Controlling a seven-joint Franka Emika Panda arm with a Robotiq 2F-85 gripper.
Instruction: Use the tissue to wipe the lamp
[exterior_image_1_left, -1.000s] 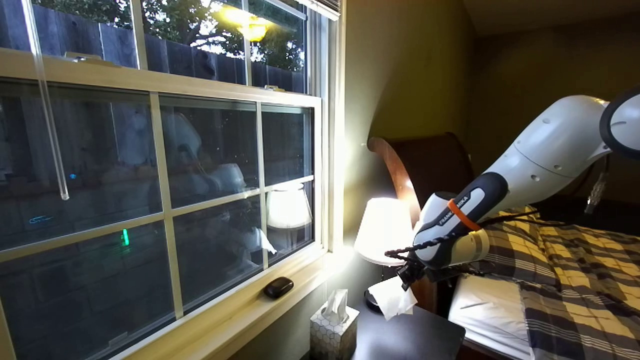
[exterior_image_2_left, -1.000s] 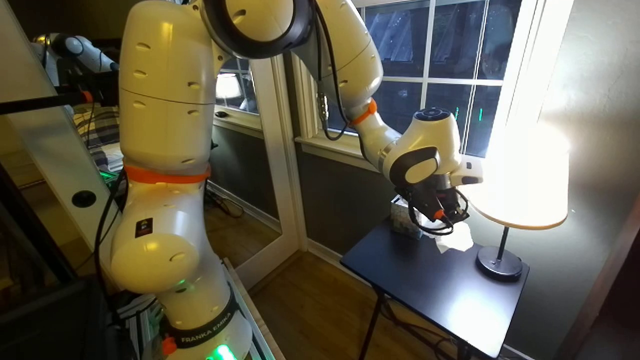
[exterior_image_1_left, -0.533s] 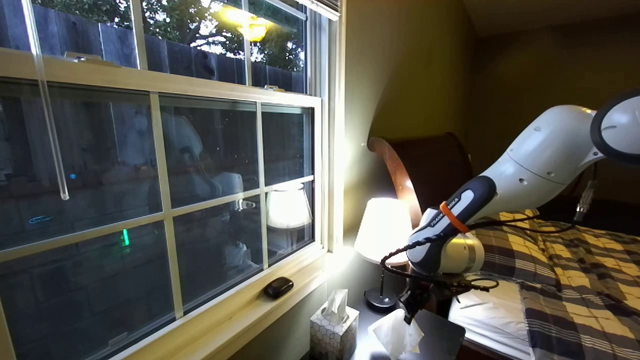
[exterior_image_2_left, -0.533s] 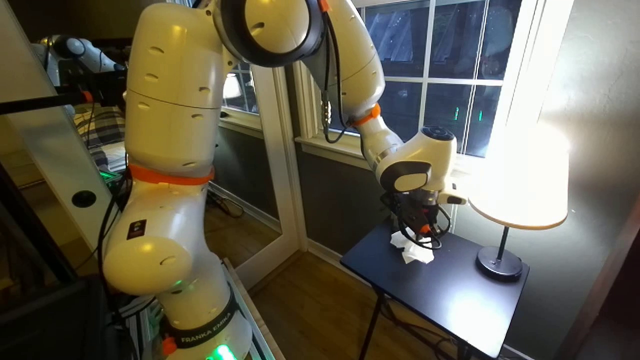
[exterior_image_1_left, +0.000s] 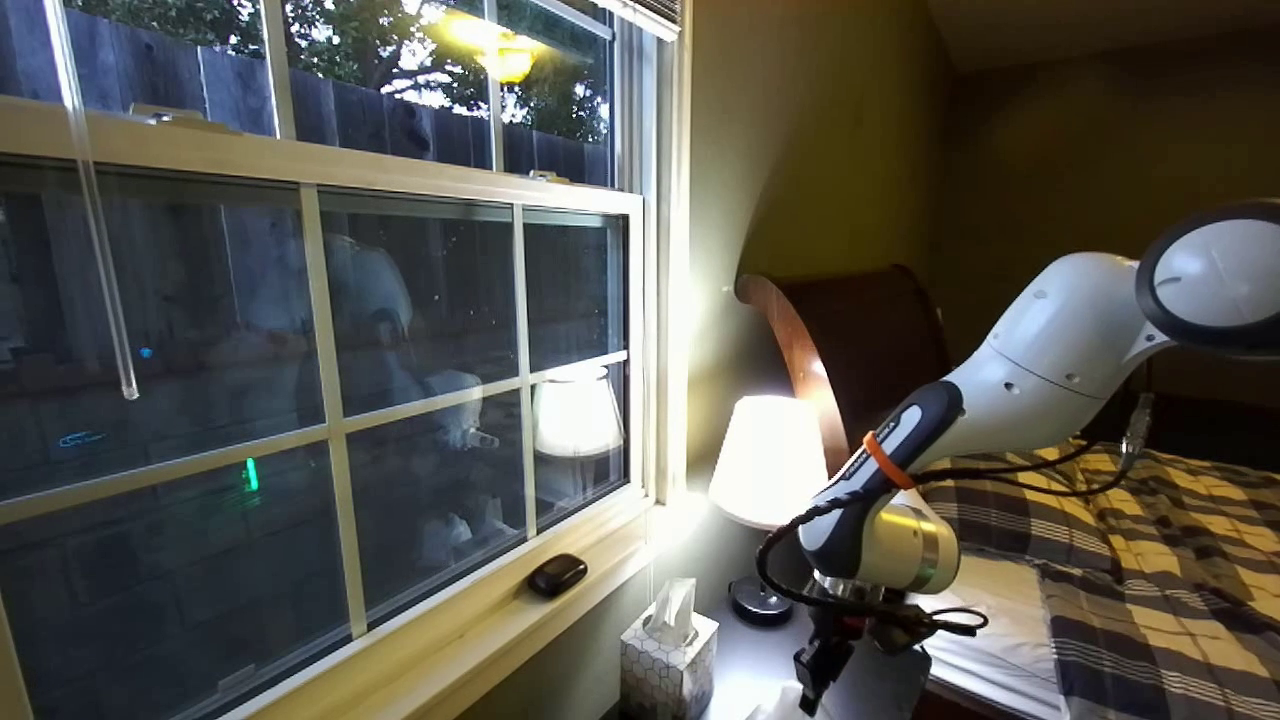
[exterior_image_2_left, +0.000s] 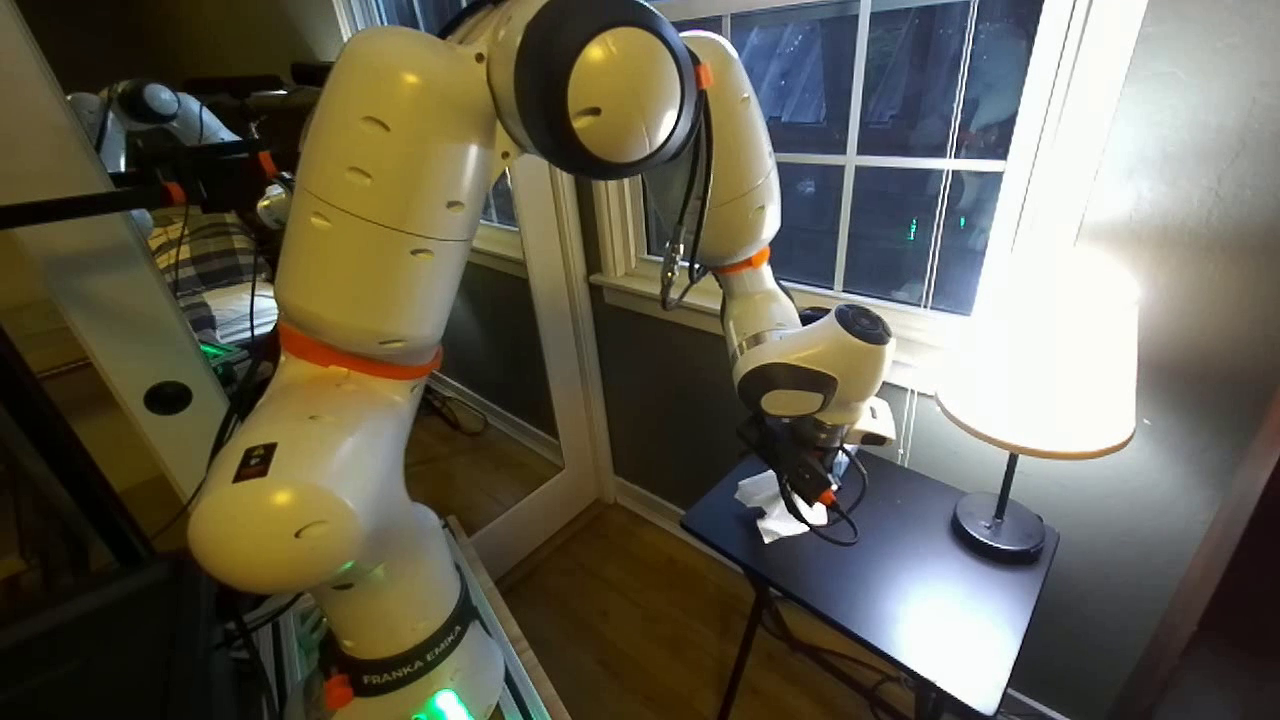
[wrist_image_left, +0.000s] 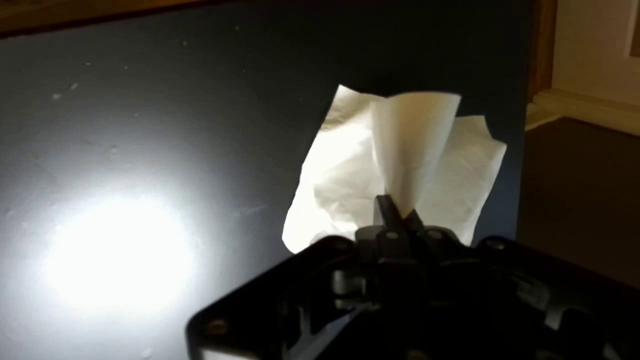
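Your gripper (wrist_image_left: 399, 208) pinches the tissue (wrist_image_left: 345, 175) over the desk (exterior_image_2_left: 900, 580), well apart from the lamp (exterior_image_2_left: 1040, 370) — grasp done; whether any wiping remains, you can't tell here.

Table lamp (exterior_image_2_left: 1040, 370): its shade (exterior_image_1_left: 768, 460) burns out to white in both exterior views. Window (exterior_image_1_left: 420, 300): mirrors it, dimmer. Tabletop (wrist_image_left: 225, 125): glares blown-out at lower left of the wrist view — near-black toward upper right. Gripper (wrist_image_left: 400, 215) there: underexposed, soft-focused. Wall (exterior_image_1_left: 840, 150) above the headboard (exterior_image_1_left: 865, 345): dim, yellowish, shaded.
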